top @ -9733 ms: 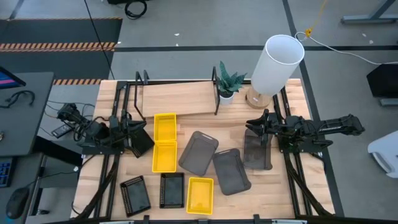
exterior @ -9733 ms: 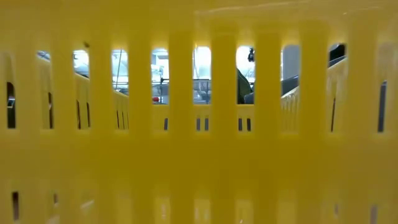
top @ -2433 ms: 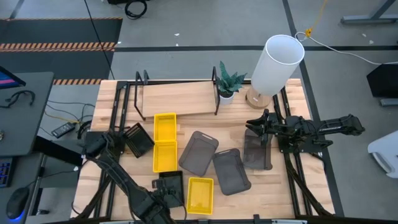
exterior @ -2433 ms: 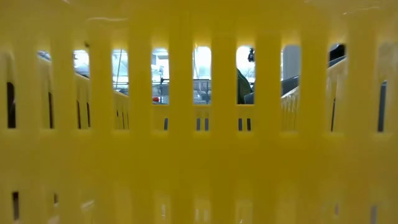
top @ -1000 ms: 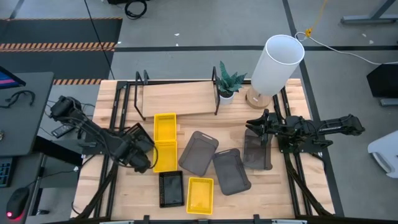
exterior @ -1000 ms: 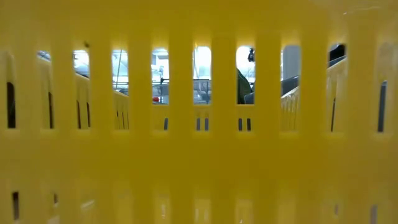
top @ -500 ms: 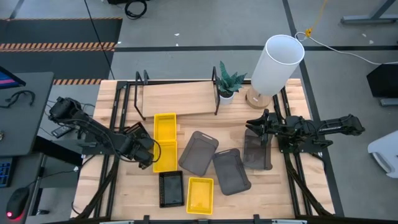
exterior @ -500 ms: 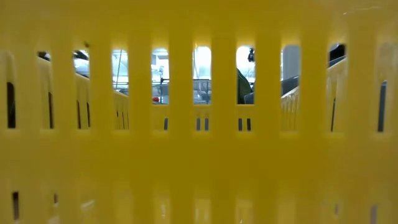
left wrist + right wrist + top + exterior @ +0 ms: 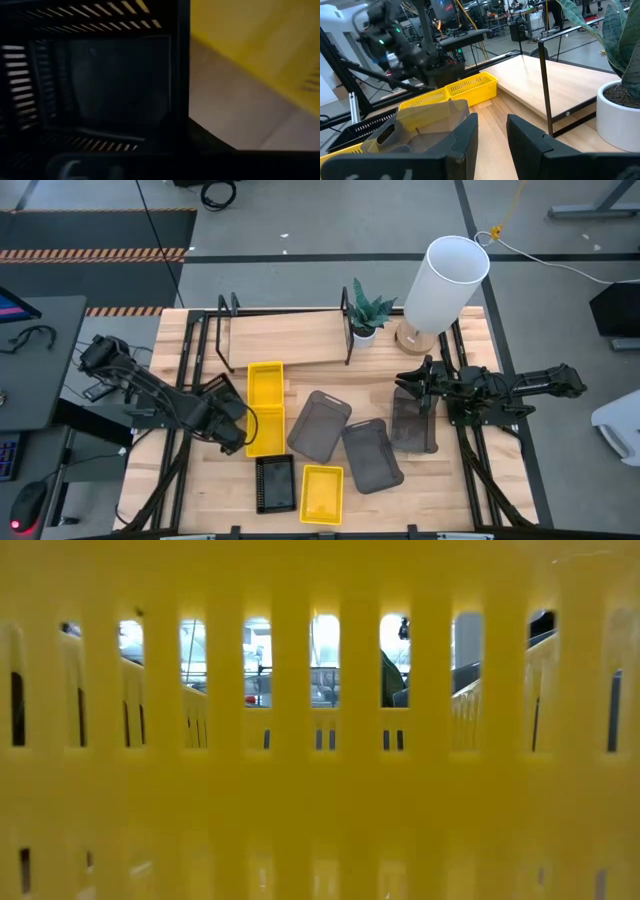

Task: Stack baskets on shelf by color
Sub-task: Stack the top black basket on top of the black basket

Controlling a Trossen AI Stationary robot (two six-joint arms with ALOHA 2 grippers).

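A small black basket [image 9: 218, 405] is being held by the left gripper [image 9: 228, 425] over the table's left side, just left of the two yellow baskets [image 9: 265, 408] lying end to end; the left wrist view is being filled by the basket's slotted walls [image 9: 90, 75], with a yellow wall [image 9: 260, 40] just beside it, so the fingers are taken to be clamped on the basket, though the fingers themselves are hidden. Compared with half a second ago, almost nothing is being changed: the left arm is being kept in nearly the same pose, the basket only slightly shifted. Against the frame of 2.4 s ago, the arm is no longer being reached toward the table's near edge, and only one black basket [image 9: 275, 483] is being left there, beside the third yellow basket [image 9: 321, 493]. The shelf [image 9: 285, 338] is standing bare at the far side, next to a plant [image 9: 367, 310] and a white lamp [image 9: 444, 280]. The three grey baskets [image 9: 360, 440] are being left unmoved at centre right. The right gripper [image 9: 412, 383] is being kept still over the rightmost grey basket, its fingers [image 9: 465, 135] slightly apart. The low view is being blocked by a yellow basket wall [image 9: 320, 790].
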